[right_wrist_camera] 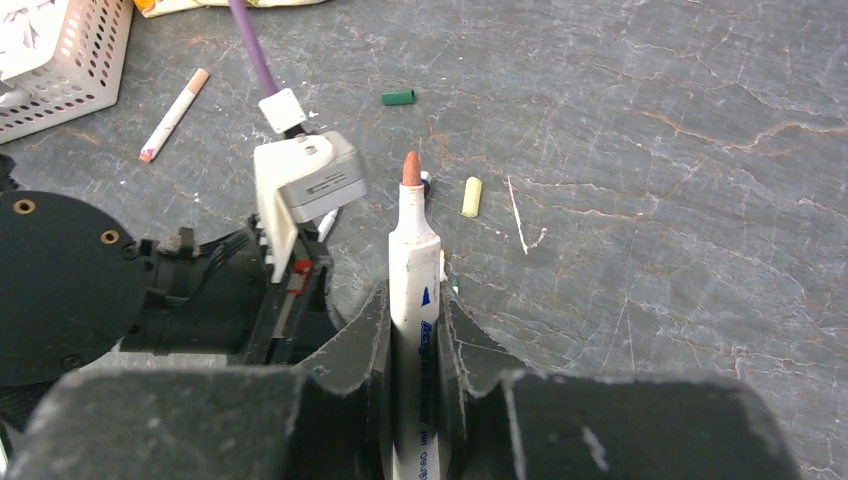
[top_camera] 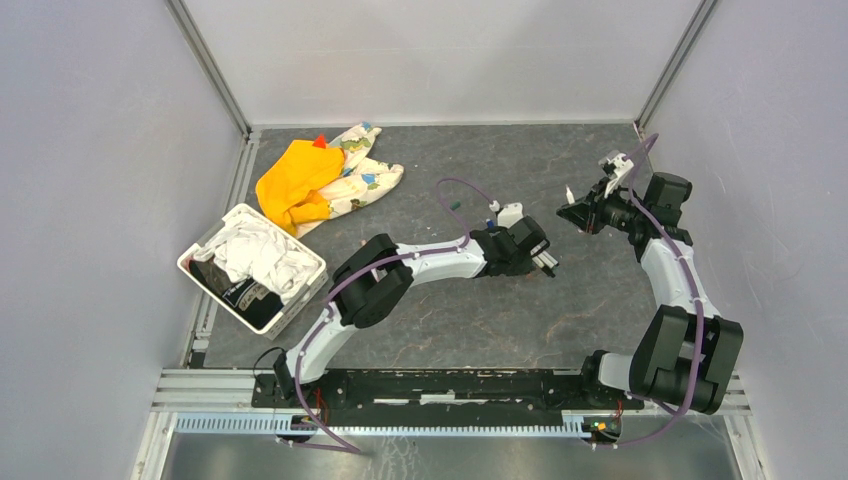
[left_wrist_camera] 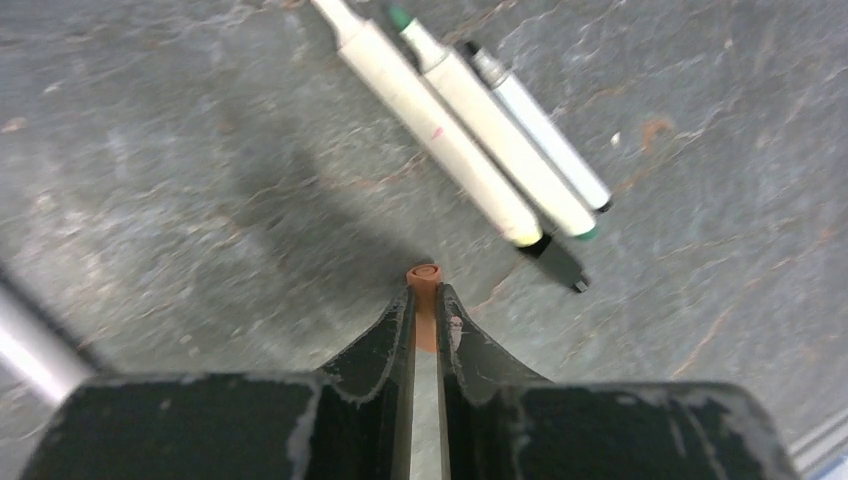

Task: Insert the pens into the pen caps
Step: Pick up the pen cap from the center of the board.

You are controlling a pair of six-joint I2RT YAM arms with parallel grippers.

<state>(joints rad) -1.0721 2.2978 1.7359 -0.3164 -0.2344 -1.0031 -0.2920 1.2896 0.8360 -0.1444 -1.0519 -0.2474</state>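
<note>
The fingers of the left gripper (left_wrist_camera: 424, 300) are drawn in almost to touching. They pinch the orange cap (left_wrist_camera: 424, 274) by its sides, and it stands just past their tips with its round end showing. Whether that end is the open mouth I cannot quite tell from the left wrist view. Just beyond it three pens (left_wrist_camera: 500, 138) lie side by side on the table (left_wrist_camera: 180, 150), touching one another, their long axes running away to the upper left (they play no part in the next move). To the right, the fingers of the right gripper (right_wrist_camera: 415, 295) are clamped on the orange-tipped pen (right_wrist_camera: 413, 230). Its barrel stands crosswise between them, across the gripper's own line, nib uppermost. That nib points up and toward the back wall, so the cap lies off to the pen's side, to the left, near but apart. As I judge it, the coming move turns on bringing the cap's bore onto the pen's long axis, since the two are not yet in line. From above, the left arm (top_camera: 420, 262) reaches low and far across the table toward the right. The right arm (top_camera: 672, 272) is folded back, its gripper above the table and aimed leftward at the other. Farther off a green cap (right_wrist_camera: 398, 97) and a cream cap (right_wrist_camera: 471, 197) lie loose on the table.
</note>
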